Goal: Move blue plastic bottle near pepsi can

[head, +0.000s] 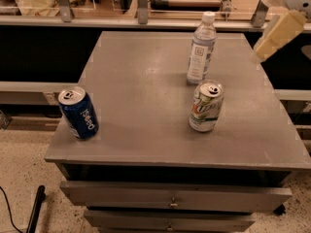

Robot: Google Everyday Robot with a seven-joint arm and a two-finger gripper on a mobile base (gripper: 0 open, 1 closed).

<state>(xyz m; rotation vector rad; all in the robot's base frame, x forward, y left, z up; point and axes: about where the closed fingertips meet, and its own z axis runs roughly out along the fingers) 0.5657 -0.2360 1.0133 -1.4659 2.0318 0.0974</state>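
My end effector point(275, 35) upper right, past the counter point(141, 81) edge, grip open, bottle point(200, 50) upright behind white-green can point(206, 107), pepsi can point(78, 113) front-left.

Office or lab floor, likely: grey drawer cabinet point(170, 200); speckled floor point(24, 174); glass partition point(102, 1) behind; gripper point(273, 35) hanging upper right.
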